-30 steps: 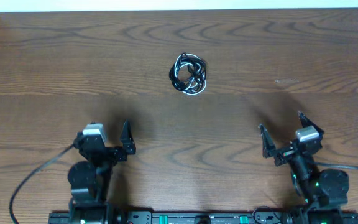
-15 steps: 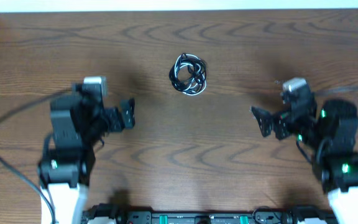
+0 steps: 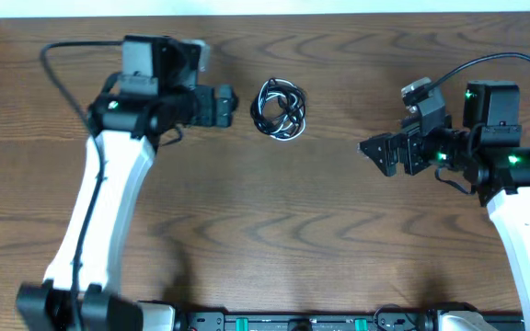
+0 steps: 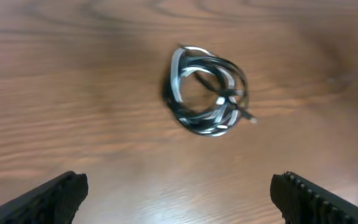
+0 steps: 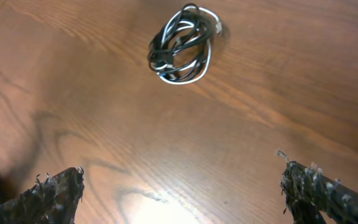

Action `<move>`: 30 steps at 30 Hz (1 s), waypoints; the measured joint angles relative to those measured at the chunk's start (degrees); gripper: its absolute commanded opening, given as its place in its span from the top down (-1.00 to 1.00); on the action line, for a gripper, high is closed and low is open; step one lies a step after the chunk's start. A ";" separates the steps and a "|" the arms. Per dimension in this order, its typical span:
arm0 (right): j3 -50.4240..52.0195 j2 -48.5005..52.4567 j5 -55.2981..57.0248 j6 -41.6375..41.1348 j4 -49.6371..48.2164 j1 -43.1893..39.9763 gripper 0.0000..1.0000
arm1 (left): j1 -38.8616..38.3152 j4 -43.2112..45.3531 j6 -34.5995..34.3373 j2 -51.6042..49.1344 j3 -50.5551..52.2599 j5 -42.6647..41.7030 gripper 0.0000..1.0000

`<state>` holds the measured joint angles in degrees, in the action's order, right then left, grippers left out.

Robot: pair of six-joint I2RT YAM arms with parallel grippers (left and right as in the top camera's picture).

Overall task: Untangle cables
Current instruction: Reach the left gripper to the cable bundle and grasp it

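I am bringing both arms forward toward the cables (image 3: 280,109), left jaws still high above the table and short of them, right jaws nearing, both pairs apart and empty.

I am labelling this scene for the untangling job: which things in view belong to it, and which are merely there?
Belong to the job: thin black cable, coiled; thin white cable tangled with it; left gripper, open; right gripper, open.
Merely there: brown wooden table; thick black wire fixed to the left arm.
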<state>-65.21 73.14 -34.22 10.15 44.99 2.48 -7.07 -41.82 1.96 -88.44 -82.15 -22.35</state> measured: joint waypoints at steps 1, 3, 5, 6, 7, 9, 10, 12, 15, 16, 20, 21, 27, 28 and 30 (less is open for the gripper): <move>0.00 0.04 -0.48 -0.02 0.20 0.00 -0.98 | -0.15 0.70 0.00 -1.25 0.00 -1.33 -0.98; -0.02 0.04 -1.22 -0.07 0.24 0.00 -0.99 | -0.37 2.34 0.00 -3.26 0.00 -3.26 -0.97; -0.04 0.04 -1.92 -0.20 0.61 0.00 -0.98 | -0.44 4.83 -0.59 -4.94 0.00 -4.55 -0.89; -0.04 0.04 -2.19 -0.22 0.81 0.00 -0.99 | -0.50 6.84 -1.62 -6.23 -0.07 -5.16 -0.84; -0.04 0.07 -2.32 -0.22 0.83 0.00 -0.99 | -0.63 8.13 -2.29 -7.32 -0.09 -5.53 -0.80; -0.04 0.17 -2.47 -0.22 0.92 0.00 -0.99 | -1.01 10.51 -3.54 -9.86 -0.28 -5.62 -0.75; -0.04 0.26 -2.49 -0.22 0.92 0.00 -0.99 | -1.42 11.37 -4.04 -11.41 -0.31 -5.51 -0.75; -0.04 0.57 -2.54 -0.22 0.94 0.00 -0.99 | -2.58 11.93 -5.38 -14.16 -0.31 -4.17 -0.74; -0.04 1.29 -2.60 -0.22 0.83 0.00 -0.97 | -5.11 12.70 -7.41 -17.66 -0.31 -0.87 -0.72; -0.04 1.46 -2.62 -0.22 0.83 0.00 -0.97 | -6.21 13.29 -8.24 -18.67 -0.31 0.70 -0.72; -0.04 2.16 -2.60 -0.24 0.83 0.00 -0.95 | -9.99 16.11 -12.96 -21.20 -0.31 6.25 -0.64; -0.04 2.23 -2.60 -0.24 0.83 0.00 -0.94 | -10.71 16.68 -14.23 -21.73 -0.31 7.50 -0.62; -0.04 2.23 -2.60 -0.24 0.85 0.00 -0.93 | -12.15 17.09 -23.65 -24.70 -0.31 13.27 -0.50; -0.04 2.23 -2.60 -0.24 0.83 0.00 -0.93 | -12.13 16.92 -25.20 -25.29 -0.31 13.70 -0.50; -0.04 2.23 -2.60 -0.24 0.85 0.00 -0.93 | -12.11 16.52 -28.44 -26.56 -0.31 14.38 -0.49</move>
<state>-65.25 75.37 -36.82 9.91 45.84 2.48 -19.18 -25.30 -26.48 -115.00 -82.46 -7.97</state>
